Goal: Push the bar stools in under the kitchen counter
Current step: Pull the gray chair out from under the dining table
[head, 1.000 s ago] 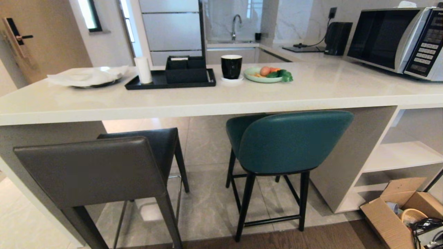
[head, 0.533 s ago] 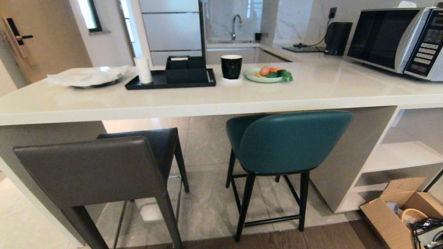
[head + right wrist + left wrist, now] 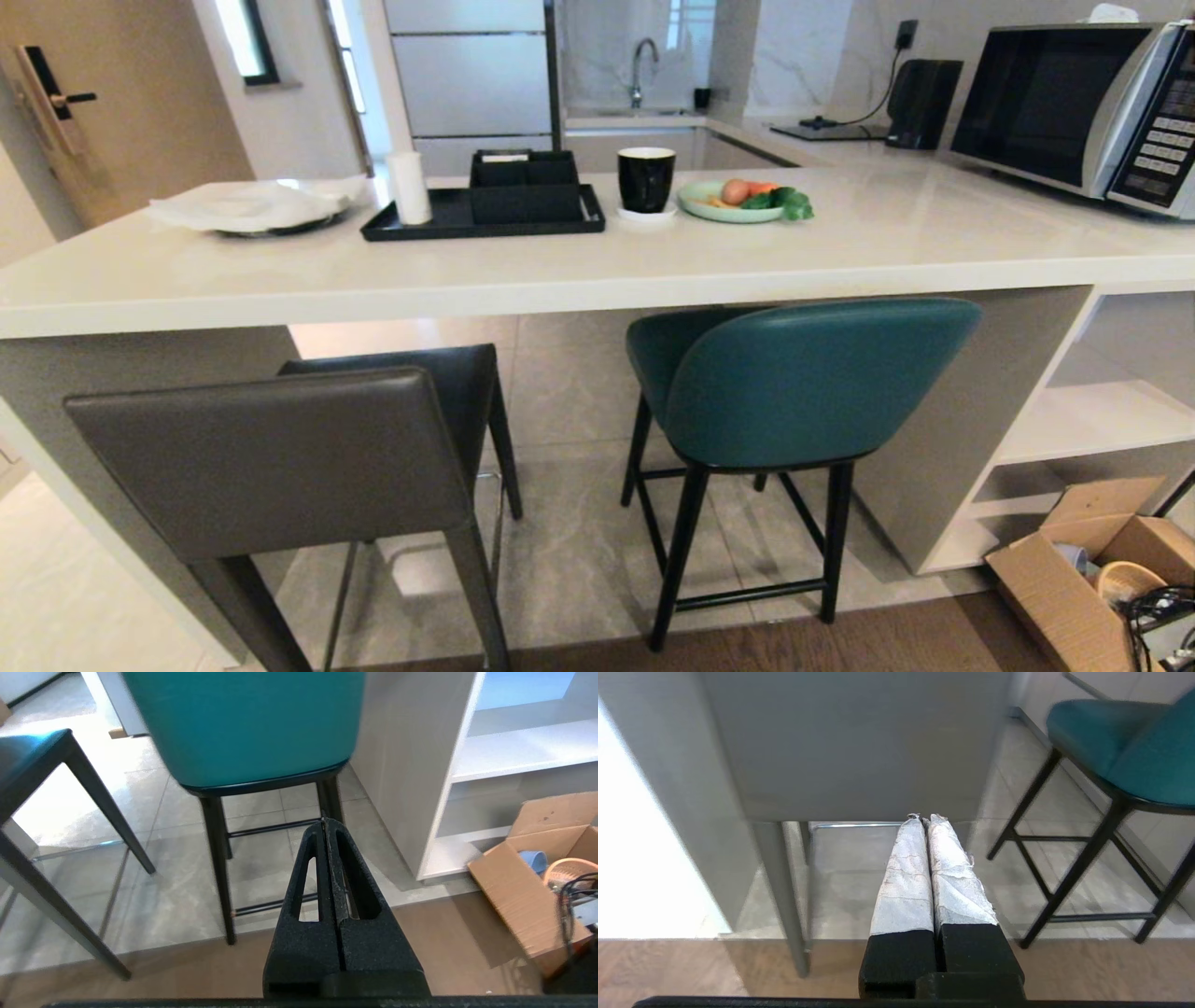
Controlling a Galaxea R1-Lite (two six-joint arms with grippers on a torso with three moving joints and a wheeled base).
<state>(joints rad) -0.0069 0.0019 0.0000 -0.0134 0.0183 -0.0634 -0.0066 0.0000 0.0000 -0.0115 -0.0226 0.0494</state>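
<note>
Whole head view has slid a little rightward since half a second ago; everything moves together, so that's the robot turning or rolling, not the furniture. Nothing in the room has actually budged.

Kitchen counter [image 3: 597, 271]: long white slab across the view, grey side panel and white open shelves [image 3: 1092, 420] at the right end.

Grey stool [image 3: 271, 457]: left side, closest to the robot, back well out from the slab's edge, only the front of the seat under it. Not pushed in.

Teal stool [image 3: 803, 383]: right side, seat partly under the slab, curved back just outside the edge. Also needs a shove, probably less than the grey one.

Cardboard box [image 3: 1074, 569] on the floor by the shelves, near the teal stool's right legs; could snag if the base swings wide.

Left gripper [image 3: 924, 820]: low, aimed at the grey stool's back, fingers [image 3: 903, 877] pressed together, nothing between them, not touching the stool.

Right gripper [image 3: 325, 823]: low, facing the teal stool's legs, jaws clamped together, empty, apart from the stool.

Reads as lining up only: pushing not begun, both stools left to do.
</note>
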